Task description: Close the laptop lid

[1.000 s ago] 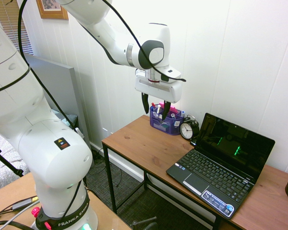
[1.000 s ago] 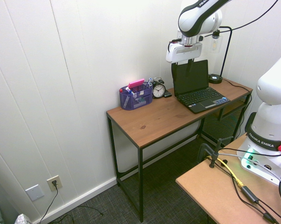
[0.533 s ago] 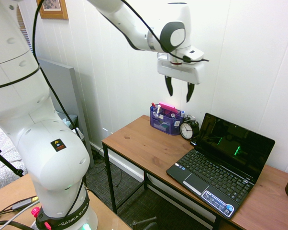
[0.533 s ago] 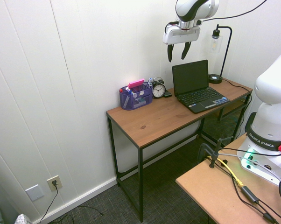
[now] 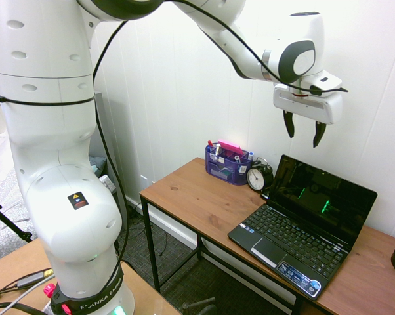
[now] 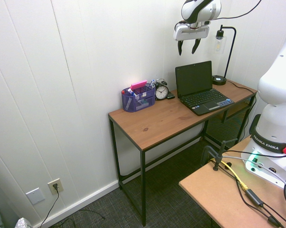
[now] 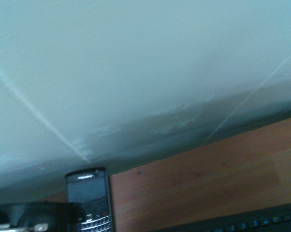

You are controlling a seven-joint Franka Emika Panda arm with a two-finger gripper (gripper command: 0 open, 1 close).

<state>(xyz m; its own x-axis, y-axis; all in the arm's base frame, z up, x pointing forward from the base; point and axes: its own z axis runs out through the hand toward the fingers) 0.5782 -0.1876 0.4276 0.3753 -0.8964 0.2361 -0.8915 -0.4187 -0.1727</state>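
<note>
One laptop lid (image 5: 329, 201): raised, screen facing desk's front, long axis along the wall, at right end of wooden desk (image 5: 197, 193).
One gripper (image 5: 302, 132): fingers apart, empty, above lid.
One clock (image 5: 258, 178), one organizer (image 5: 228, 164): left of laptop.
Wrist view: phone (image 7: 89, 201) beside keyboard.

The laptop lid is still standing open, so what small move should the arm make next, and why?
Probably ease down behind the laptop lid's top edge. The lid stands upright and open, and the gripper hangs open above its upper corner, touching nothing. From behind that edge it could push the lid toward the keyboard.
</note>
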